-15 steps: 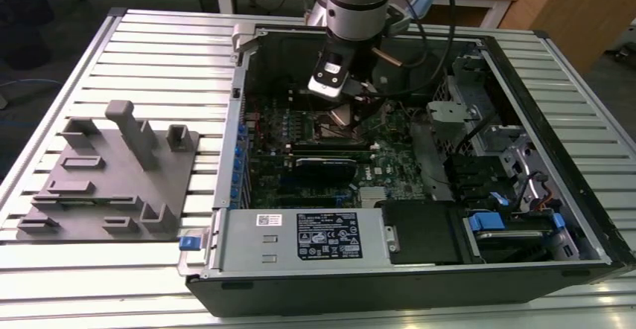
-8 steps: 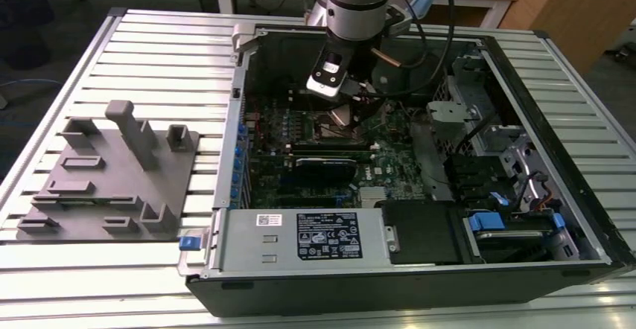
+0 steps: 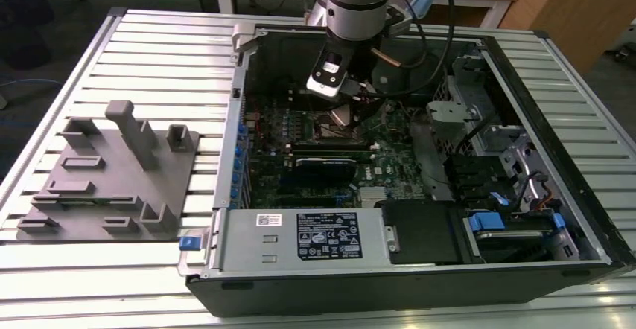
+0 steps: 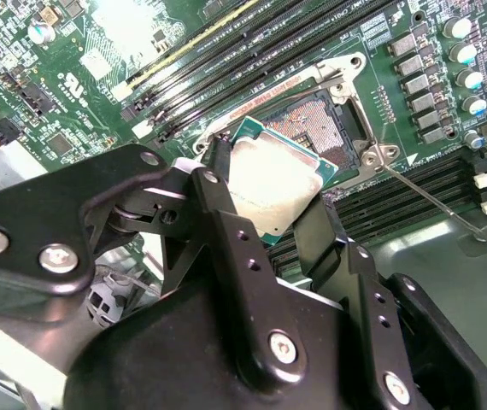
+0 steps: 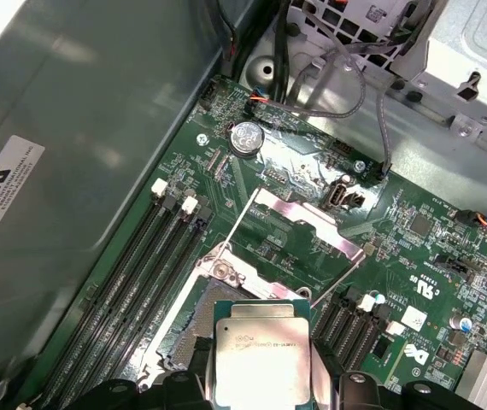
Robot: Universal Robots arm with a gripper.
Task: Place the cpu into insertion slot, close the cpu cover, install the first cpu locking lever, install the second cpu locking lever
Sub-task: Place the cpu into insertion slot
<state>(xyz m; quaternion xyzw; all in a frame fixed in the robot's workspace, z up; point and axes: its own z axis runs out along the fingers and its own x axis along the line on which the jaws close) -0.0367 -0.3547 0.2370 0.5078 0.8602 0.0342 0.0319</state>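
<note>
At the exterior view's left, a grey fixture block is sitting on the slatted table, well apart from the work. Toward the middle, the open computer case is lying on its side near the table's centre, and the gripper is hanging over the green motherboard inside it. The jaws are clamping the cpu by two opposite edges. In both wrist views the chip is hovering just above the insertion slot, not seated, and it is covering only part of the dark centre. In the exterior view it is looking tilted rather than flat. That is where trouble is likely waiting: a chip coming down tilted or off-centre would be pressing on the socket's fine contacts and bending them, or riding up on the silver rim. A loose grip on such thin edges could be letting the chip slip and drop askew. The black fingers are also working close to the memory slots and could be knocking the rim. The cpu cover is standing open beyond the socket, and a wire lever is jutting out beside it, so either could be snagging a finger. At the exterior view's right, the drive cage is standing well apart.
</note>
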